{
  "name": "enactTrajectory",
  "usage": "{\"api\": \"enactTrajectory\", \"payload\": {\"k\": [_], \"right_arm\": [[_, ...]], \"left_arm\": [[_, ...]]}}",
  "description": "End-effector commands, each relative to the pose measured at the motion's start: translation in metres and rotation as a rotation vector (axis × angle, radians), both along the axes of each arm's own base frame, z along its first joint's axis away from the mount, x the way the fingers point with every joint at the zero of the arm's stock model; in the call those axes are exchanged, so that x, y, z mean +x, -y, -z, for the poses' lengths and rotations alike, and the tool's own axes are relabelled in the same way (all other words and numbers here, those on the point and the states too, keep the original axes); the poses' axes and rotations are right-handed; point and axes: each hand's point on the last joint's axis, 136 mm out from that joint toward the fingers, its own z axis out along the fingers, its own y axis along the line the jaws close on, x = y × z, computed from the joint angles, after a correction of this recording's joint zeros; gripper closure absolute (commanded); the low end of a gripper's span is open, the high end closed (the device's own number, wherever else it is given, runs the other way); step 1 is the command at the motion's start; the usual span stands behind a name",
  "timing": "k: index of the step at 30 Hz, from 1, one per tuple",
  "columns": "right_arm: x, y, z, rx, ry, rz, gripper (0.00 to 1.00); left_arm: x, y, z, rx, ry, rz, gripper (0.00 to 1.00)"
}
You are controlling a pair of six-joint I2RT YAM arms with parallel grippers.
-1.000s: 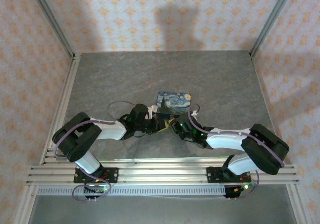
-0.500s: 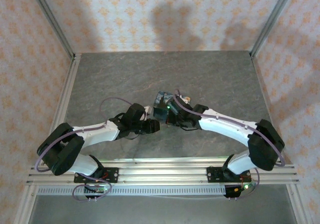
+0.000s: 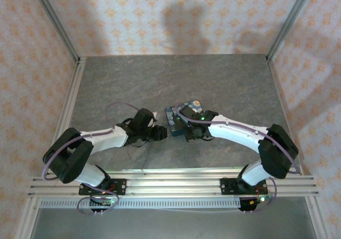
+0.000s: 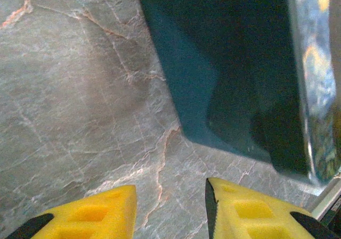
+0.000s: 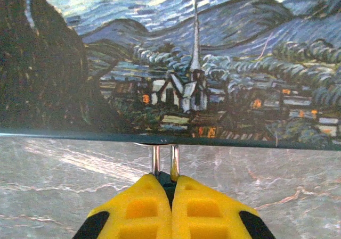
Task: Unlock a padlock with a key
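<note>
Right wrist view: my right claw (image 5: 171,179) clenches the tiny blue, silver-looped padlock (image 5: 175,162) beside the dark-blue painted box (image 5: 186,63). Left wrist view: my left claw (image 4: 170,190) hangs released above the grey surface (image 4: 69,106).

The left arm (image 3: 101,138) and right arm (image 3: 240,130) reach inward from the bottom corners and almost meet just below centre. The left gripper (image 4: 170,196) has its yellow jaws parted. The right gripper (image 5: 171,186) has its jaws pressed together on the padlock (image 5: 175,162).
</note>
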Motion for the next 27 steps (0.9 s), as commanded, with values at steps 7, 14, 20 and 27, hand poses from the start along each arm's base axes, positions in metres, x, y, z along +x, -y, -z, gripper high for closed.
{"api": "enactTrajectory", "payload": {"k": [7,14,20,27], "right_arm": [[0.018,-0.012,-0.004,0.007,0.151,-0.182,1.00],[0.020,-0.004,0.015,0.081,0.085,0.050,1.00],[0.021,0.013,0.026,0.110,0.078,0.180,1.00],[0.025,0.019,0.020,0.086,0.087,0.198,1.00]], "left_arm": [[0.016,0.010,-0.010,-0.035,0.041,0.006,0.63],[0.023,0.011,-0.025,-0.028,0.085,0.015,0.63],[0.024,0.004,-0.039,0.032,0.117,0.036,0.63],[0.029,0.001,-0.057,0.031,0.170,0.021,0.61]]}}
